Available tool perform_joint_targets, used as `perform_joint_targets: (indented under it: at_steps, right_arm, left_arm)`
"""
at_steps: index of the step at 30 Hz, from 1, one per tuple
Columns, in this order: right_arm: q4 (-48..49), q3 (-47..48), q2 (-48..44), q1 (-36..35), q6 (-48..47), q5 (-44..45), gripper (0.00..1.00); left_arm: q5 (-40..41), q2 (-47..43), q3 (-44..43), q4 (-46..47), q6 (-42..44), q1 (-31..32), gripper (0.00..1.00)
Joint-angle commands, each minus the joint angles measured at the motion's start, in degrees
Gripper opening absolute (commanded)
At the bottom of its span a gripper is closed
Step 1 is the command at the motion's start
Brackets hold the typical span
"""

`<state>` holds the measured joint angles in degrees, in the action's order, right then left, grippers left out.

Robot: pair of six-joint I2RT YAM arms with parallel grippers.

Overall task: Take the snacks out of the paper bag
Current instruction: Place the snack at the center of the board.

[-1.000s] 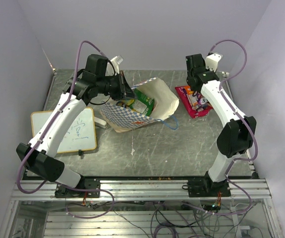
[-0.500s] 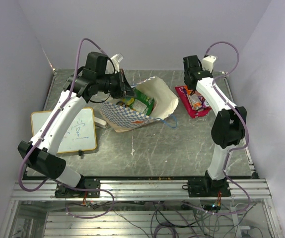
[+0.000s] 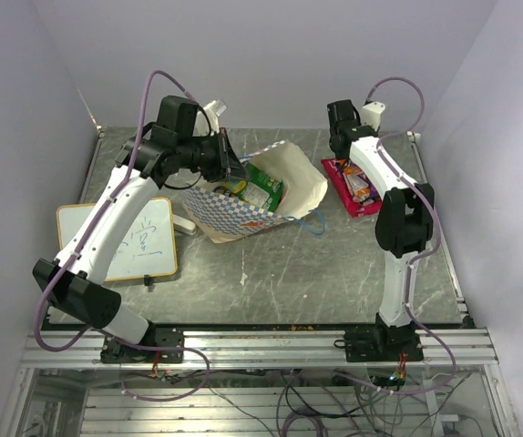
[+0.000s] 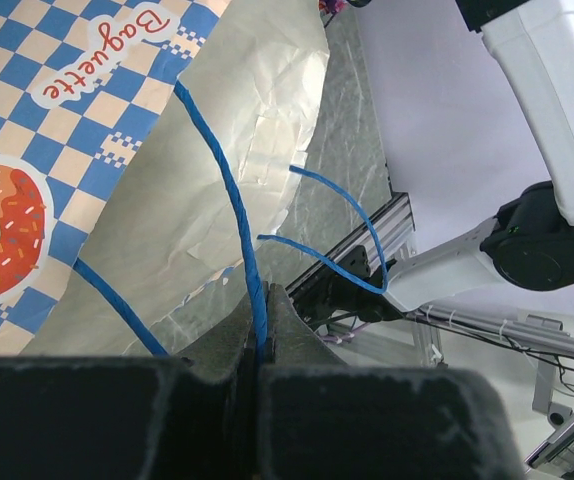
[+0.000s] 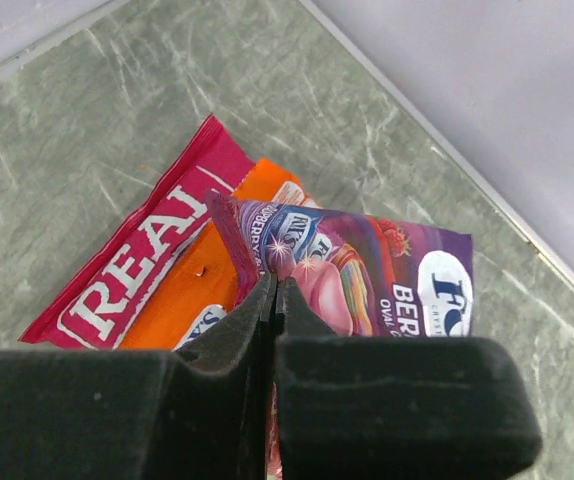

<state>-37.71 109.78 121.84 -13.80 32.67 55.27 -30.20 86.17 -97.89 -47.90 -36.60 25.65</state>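
Note:
The paper bag [image 3: 275,182] lies on its side mid-table, mouth facing up-right, with a green snack packet [image 3: 263,193] inside. My left gripper [image 3: 234,168] is shut on the bag's blue cord handle [image 4: 232,190], which runs between the closed fingers in the left wrist view [image 4: 262,345]. Right of the bag lies a pile of snacks [image 3: 353,182]: a magenta packet [image 5: 147,270] and an orange one [image 5: 227,265]. My right gripper [image 5: 275,285] is shut on a purple berry packet, above the pile's far end [image 3: 342,146].
A white writing board [image 3: 129,238] lies at the left under the left arm. A second blue handle loop [image 3: 314,223] trails from the bag onto the table. The table's back wall and right wall stand close to the snack pile.
The right arm has swung left and back, its elbow folding in, so the gripper now sits over the pile's far end. The left arm and the bag have stayed put.

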Motion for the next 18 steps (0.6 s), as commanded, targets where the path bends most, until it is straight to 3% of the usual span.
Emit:
perform_joint_targets:
  at_steps: [1, 15, 18]
  right_arm:
    - [-1.2, 2.0, 2.0, 0.6, 5.2, -0.8, 0.00]
    - [3.0, -6.4, 0.2, 2.4, 14.4, -7.4, 0.00]
    - [4.1, -7.0, -2.1, 2.5, 13.1, -8.2, 0.15]
  left_arm:
    - [-0.3, -0.2, -1.8, -0.8, 0.7, -0.3, 0.07]
    - [-1.3, -0.1, -1.7, 0.7, 0.2, -0.3, 0.07]
    - [-2.7, -0.4, -1.0, 2.5, -0.2, -0.3, 0.07]
